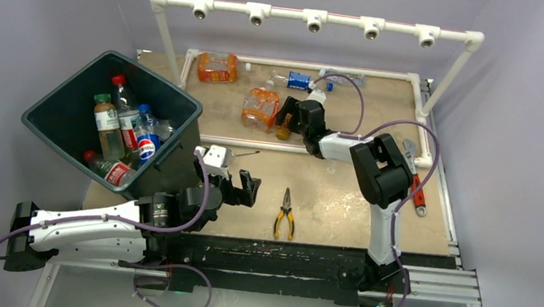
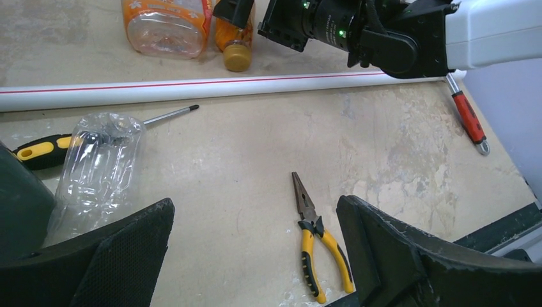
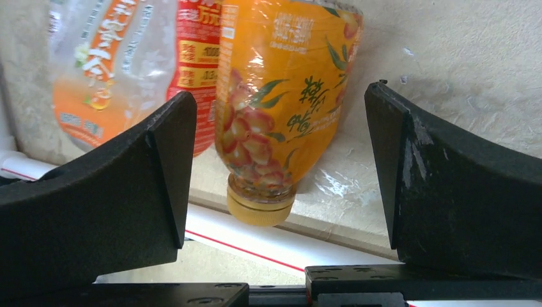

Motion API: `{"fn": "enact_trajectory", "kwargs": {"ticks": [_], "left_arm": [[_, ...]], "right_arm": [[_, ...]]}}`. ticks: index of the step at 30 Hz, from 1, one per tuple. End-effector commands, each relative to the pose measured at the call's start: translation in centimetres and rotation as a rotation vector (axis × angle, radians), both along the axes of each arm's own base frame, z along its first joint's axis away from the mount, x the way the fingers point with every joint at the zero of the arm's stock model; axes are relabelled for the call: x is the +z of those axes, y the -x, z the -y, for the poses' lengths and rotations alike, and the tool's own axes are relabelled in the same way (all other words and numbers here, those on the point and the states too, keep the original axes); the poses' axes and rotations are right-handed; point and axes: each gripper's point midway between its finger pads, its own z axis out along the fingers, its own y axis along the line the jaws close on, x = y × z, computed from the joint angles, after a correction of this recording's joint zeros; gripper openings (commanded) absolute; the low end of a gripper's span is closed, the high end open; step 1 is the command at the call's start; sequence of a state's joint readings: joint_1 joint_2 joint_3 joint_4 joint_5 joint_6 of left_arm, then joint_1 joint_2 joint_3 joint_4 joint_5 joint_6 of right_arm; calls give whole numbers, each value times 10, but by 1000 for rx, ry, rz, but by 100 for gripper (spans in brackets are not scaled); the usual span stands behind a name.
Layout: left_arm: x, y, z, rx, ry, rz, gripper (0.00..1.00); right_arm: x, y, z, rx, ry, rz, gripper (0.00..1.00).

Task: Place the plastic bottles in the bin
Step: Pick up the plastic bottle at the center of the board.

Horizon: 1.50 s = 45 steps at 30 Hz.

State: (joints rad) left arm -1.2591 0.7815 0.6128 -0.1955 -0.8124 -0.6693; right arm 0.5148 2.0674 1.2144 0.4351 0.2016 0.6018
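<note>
The dark bin (image 1: 54,114) leans at the table's left with several plastic bottles (image 1: 126,133) inside. My right gripper (image 1: 284,117) is open. Its fingers (image 3: 160,160) stand either side of an orange bottle with a gold cap (image 3: 281,115), with gaps on both sides. A second orange-labelled bottle (image 3: 108,70) lies beside it. My left gripper (image 2: 255,204) hangs open over bare table with nothing between its fingers. A crushed clear bottle (image 2: 96,169) lies just to its left. More bottles lie at the back: an orange one (image 1: 217,67), a blue-labelled one (image 1: 298,81) and a clear one (image 1: 340,77).
Yellow-handled pliers (image 2: 316,236) lie just right of my left gripper. A screwdriver (image 2: 45,148) lies behind the clear bottle. A red-handled wrench (image 1: 417,190) lies at the right edge. A white pipe frame (image 1: 255,144) borders the back area, with a rail (image 1: 312,16) overhead.
</note>
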Motion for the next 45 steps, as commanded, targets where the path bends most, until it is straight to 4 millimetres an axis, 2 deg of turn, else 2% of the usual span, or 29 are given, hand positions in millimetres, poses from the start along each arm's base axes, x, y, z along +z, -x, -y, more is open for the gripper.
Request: {"fn": "enact_trajectory", "kwargs": {"ticks": [1,7,14,21,25,30,32,36,37,38,40,41,45], "left_arm": [[2,0,-1,2,14,11,99],[-1,1,-2,6,15,0,99],[-4,2,-1,6,30,-16,99],[-4,3,6,-4,46,-30,98],[-5,3,9,-5,53,-36,98],[-1,1,14,-2,62,-36,98],[1,0,17,-2,68,-33,98],[8,-3,26,-5,91,-26,98],[9,-3,29,-7,98,-25,98],[9,-4,31,-7,106,-25,99],[11,-3,40,-33,121,-16,99],[15,-2,48,-65,139,-2,99],[31,7,73,-205,234,83,99]], "right_arm": [[13,-18,4,-25,52,32,93],[-1,-25,10,-46,99,-1,88],[-8,-24,16,-37,111,-14,76],[-7,-20,17,-28,104,-9,55],[10,-15,18,-29,78,21,44],[66,0,19,-32,-30,104,37],[90,13,26,-43,-82,157,35],[127,62,31,7,-257,233,29],[135,77,32,23,-299,256,27],[133,97,36,43,-332,259,25],[153,129,37,94,-418,325,24],[172,147,36,134,-462,374,24],[195,216,25,232,-555,440,23]]}}
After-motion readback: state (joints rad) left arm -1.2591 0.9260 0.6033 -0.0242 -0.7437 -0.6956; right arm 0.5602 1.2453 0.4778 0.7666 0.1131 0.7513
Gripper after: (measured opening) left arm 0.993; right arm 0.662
